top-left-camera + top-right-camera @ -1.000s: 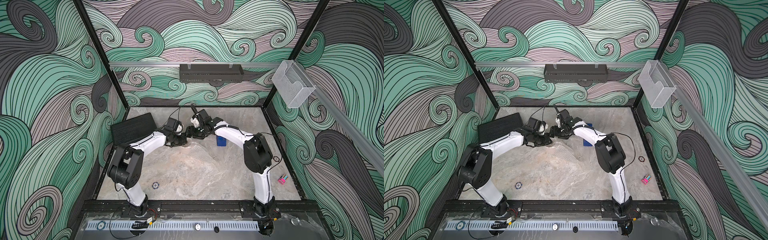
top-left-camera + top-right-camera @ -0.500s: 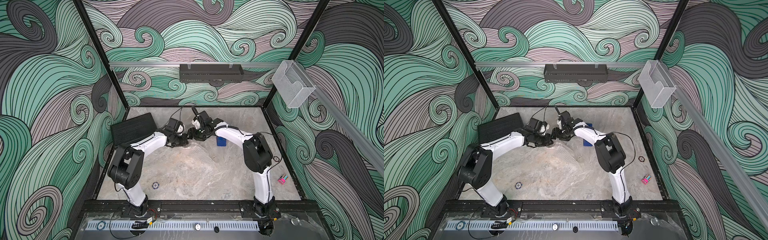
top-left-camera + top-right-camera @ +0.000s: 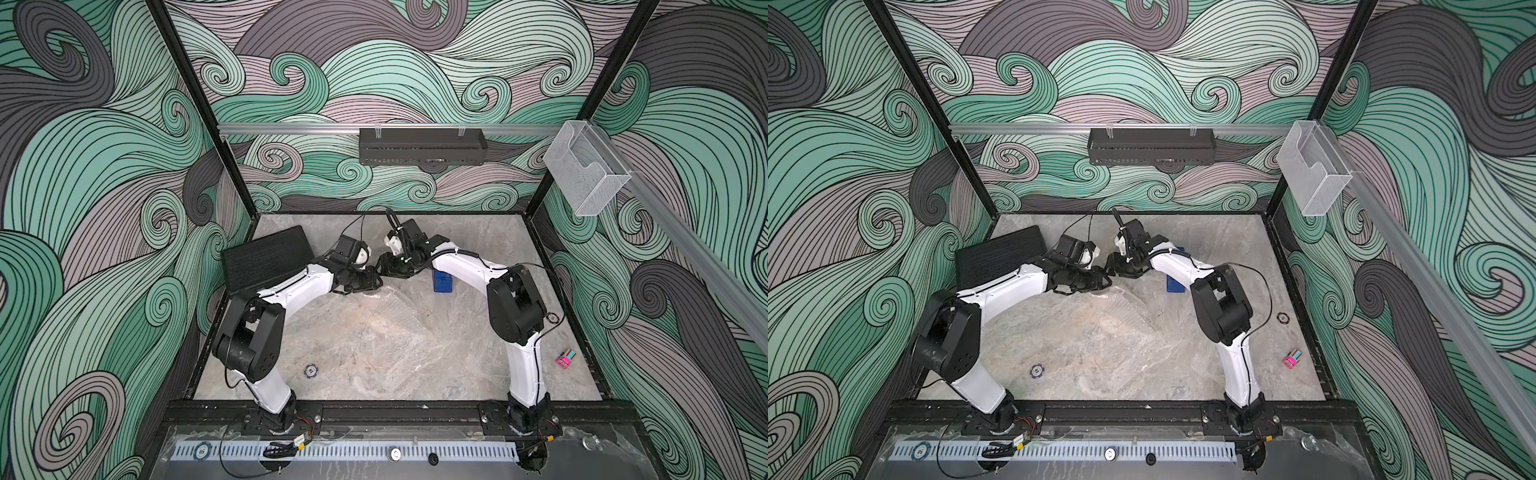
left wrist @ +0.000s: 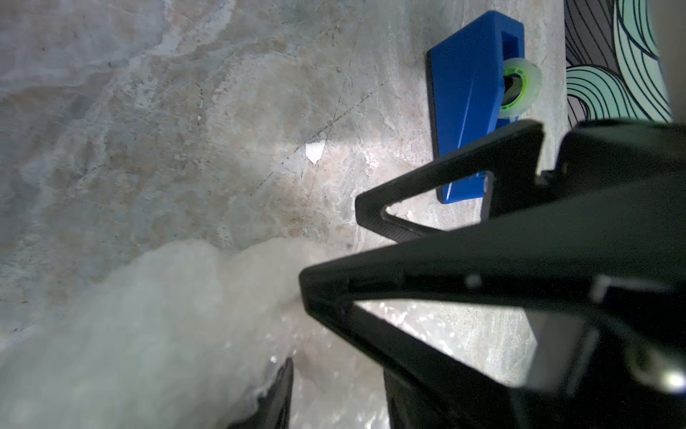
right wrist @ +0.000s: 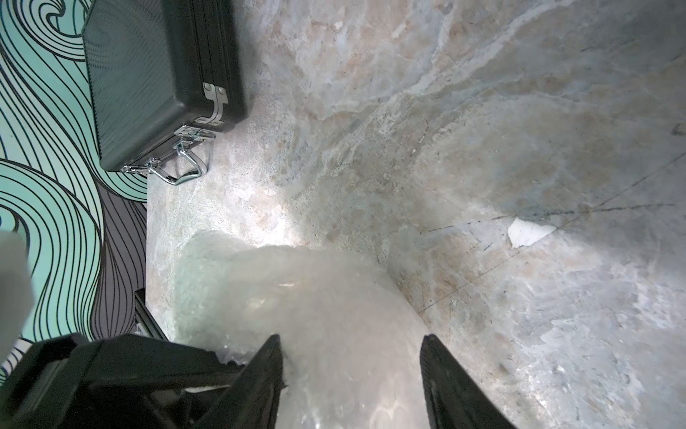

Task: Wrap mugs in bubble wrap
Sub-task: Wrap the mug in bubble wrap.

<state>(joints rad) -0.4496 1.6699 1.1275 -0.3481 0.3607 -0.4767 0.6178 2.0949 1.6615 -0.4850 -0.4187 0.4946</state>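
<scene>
A: On the marble table [image 3: 374,353], where's the bubble wrap [image 5: 297,297]?
B: Bunched at its far middle, between the black case [image 3: 266,259] and the blue tape dispenser [image 3: 441,281].
A: Grippers?
B: The right gripper [image 5: 351,336] straddles the bundle, fingers wide; cannot tell if they pinch. The left gripper [image 3: 375,281] stands part-open beside it.
</scene>
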